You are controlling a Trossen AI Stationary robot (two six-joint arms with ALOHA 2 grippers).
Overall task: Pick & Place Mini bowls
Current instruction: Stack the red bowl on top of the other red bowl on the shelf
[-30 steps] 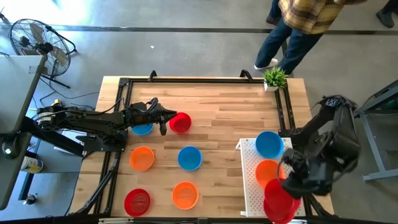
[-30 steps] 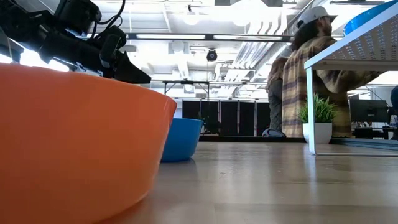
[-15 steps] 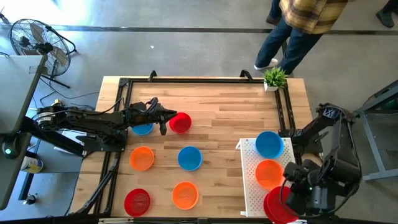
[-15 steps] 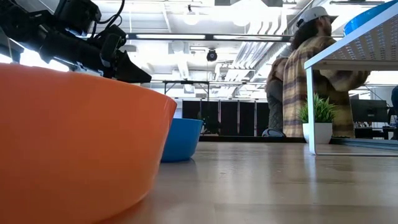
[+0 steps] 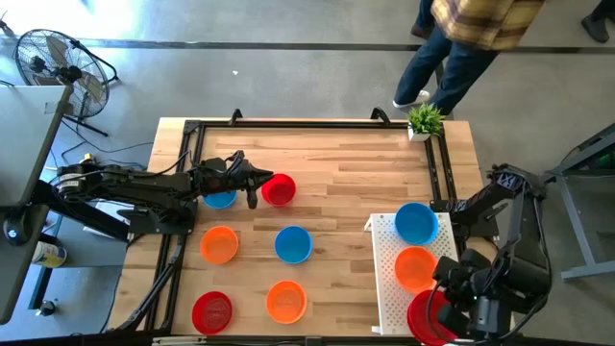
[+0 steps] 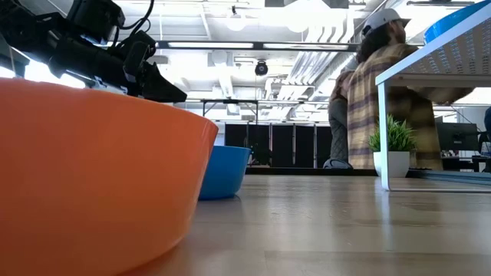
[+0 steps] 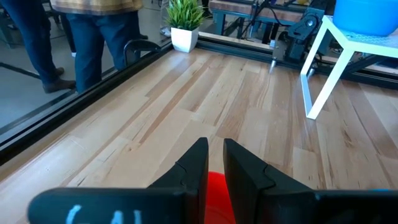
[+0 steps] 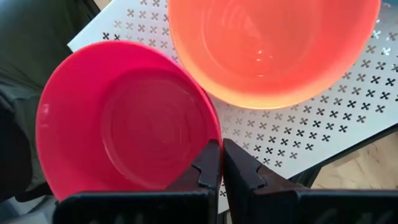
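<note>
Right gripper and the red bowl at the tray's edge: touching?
Touching. The right wrist view shows the right gripper with jaws pinched on the red bowl rim, no gap.

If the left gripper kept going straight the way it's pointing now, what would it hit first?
The left gripper points nearly level out over the red bowl; its fingers are in the air above it, so it would pass over that bowl. Past it lies bare table.

desk (image 5: 356,173): wooden, centre | white perforated tray (image 5: 386,288): lower right | potted plant (image 5: 424,121): desk's upper right corner | fan (image 5: 60,60): upper left | person (image 5: 466,38): top right, plaid shirt
</note>
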